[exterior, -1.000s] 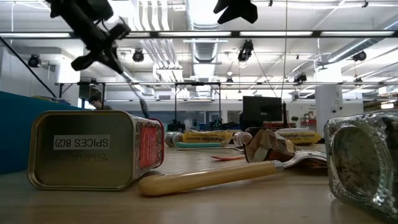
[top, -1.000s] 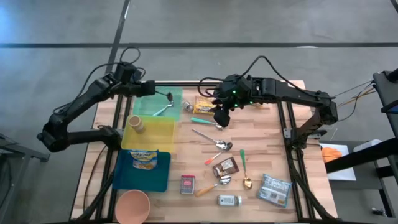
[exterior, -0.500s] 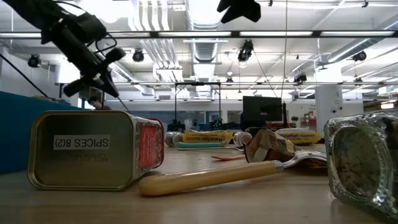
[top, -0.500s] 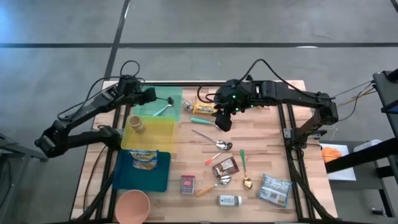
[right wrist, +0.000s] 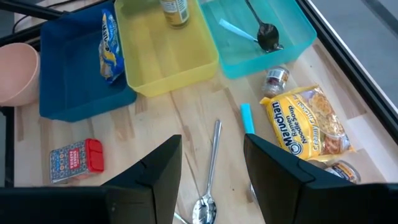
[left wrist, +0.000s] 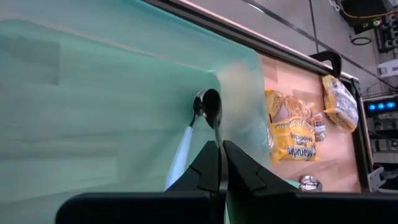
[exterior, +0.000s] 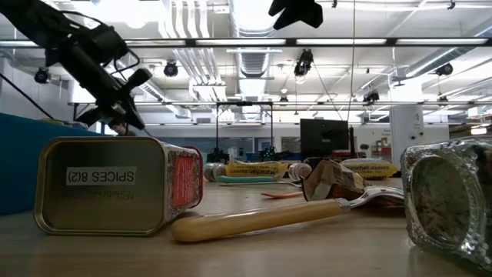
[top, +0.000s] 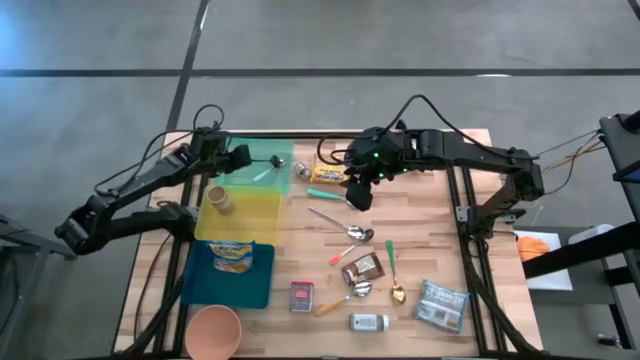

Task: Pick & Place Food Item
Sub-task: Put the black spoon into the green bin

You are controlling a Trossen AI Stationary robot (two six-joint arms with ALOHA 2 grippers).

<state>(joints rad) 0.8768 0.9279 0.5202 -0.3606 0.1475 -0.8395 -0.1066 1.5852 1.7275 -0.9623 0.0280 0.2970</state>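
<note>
My left gripper (top: 243, 158) reaches slanting down into the teal bin (top: 228, 172) at the table's far left, shut on a dark metal spoon (left wrist: 209, 104). A light-blue-handled utensil (left wrist: 180, 149) lies on the bin's floor beside the spoon's bowl. A yellow ramen noodle packet (top: 330, 170) lies flat on the table just right of the bin. My right gripper (top: 358, 195) hangs open above the table beside that packet, with nothing between its fingers (right wrist: 155, 168). My left gripper pinches the spoon's thin handle (left wrist: 217, 134) near its free end between its two fingers. The fingers come slanting down from the bin's left side and lie along the handle. The spoon's bowl (right wrist: 268, 35) is down at the bin's floor, near its right wall.
A yellow bin (top: 250, 215) with a jar and a blue bin (top: 205, 285) with a packet stand nearer, with a pink bowl (top: 213, 330) at the near edge. A spice tin (top: 302, 296), spoons, snack packets and a glass jar (top: 370, 322) are scattered over the table's middle and right.
My left gripper has sunk toward the teal bin, still shut on the spoon. The spoon, which hung high below the fingers, has come down with it, and its bowl is now low inside the bin.
</note>
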